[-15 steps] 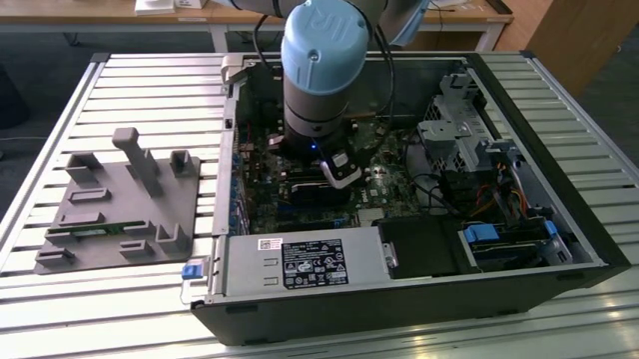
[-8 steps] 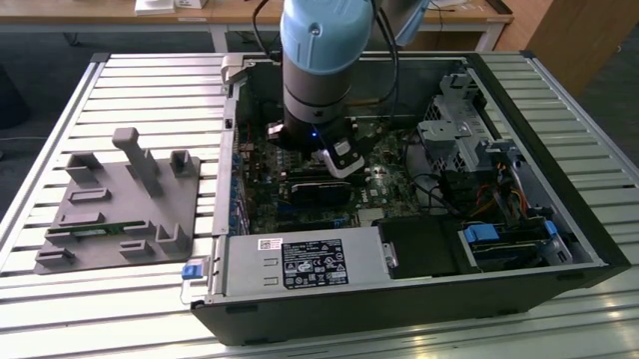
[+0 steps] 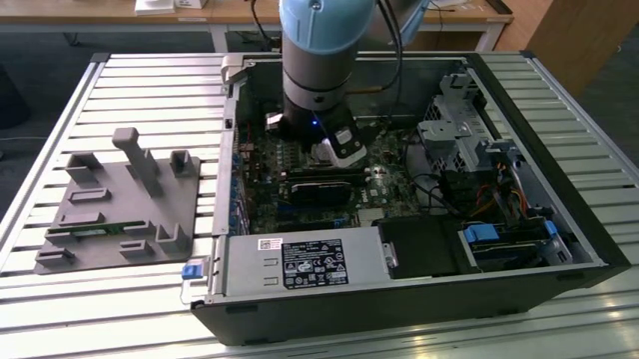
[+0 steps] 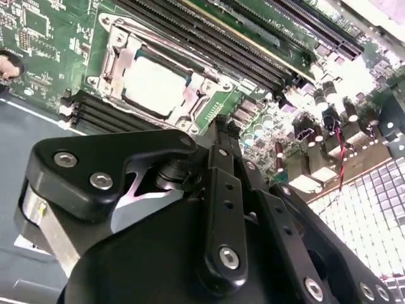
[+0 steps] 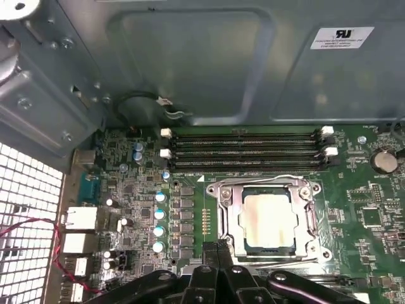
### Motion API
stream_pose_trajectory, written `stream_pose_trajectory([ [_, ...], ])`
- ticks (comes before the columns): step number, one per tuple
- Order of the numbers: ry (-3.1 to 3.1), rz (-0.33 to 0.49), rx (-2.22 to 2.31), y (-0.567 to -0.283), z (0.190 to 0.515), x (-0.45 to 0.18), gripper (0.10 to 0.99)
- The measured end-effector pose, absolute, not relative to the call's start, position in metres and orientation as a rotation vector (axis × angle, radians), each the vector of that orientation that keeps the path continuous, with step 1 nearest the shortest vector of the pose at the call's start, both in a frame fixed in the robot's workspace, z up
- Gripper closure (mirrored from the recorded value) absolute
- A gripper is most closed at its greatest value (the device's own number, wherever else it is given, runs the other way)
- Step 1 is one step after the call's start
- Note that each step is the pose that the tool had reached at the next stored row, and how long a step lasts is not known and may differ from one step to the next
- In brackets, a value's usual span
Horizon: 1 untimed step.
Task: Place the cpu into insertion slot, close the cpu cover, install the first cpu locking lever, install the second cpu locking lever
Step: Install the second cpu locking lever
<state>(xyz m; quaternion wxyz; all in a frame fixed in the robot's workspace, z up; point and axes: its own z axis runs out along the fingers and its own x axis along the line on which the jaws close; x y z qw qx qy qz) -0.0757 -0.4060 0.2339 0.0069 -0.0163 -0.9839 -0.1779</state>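
My pincer [image 5: 217, 248] hangs inside the open PC case [image 3: 559, 224], low over the motherboard [image 5: 367, 215]. In both wrist views its two black fingers [image 4: 221, 158] are pressed together with nothing between them. The tips sit at the edge of the socket [image 5: 223, 218], by its corner, and I cannot tell whether they touch the board.

Just beyond the tips I see the cpu [image 5: 269, 218] seated flat in the socket, its pale metal face up. The cover [image 5: 310, 209] lies folded down around it, framing the chip through its cut-out. A thin lever [image 5: 253, 180] runs along the cover's side farthest from the pincer. Past that lie the long black memory slots [image 5: 247, 152].

In the exterior view a grey fixture [image 3: 125, 202] stands outside the case, well away from the pincer.
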Motion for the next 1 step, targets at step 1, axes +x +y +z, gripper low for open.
stream_pose_trajectory([
  [1,-3.078,-0.556,-0.051,-0.4060,0.2339,-0.0757,0.980],
])
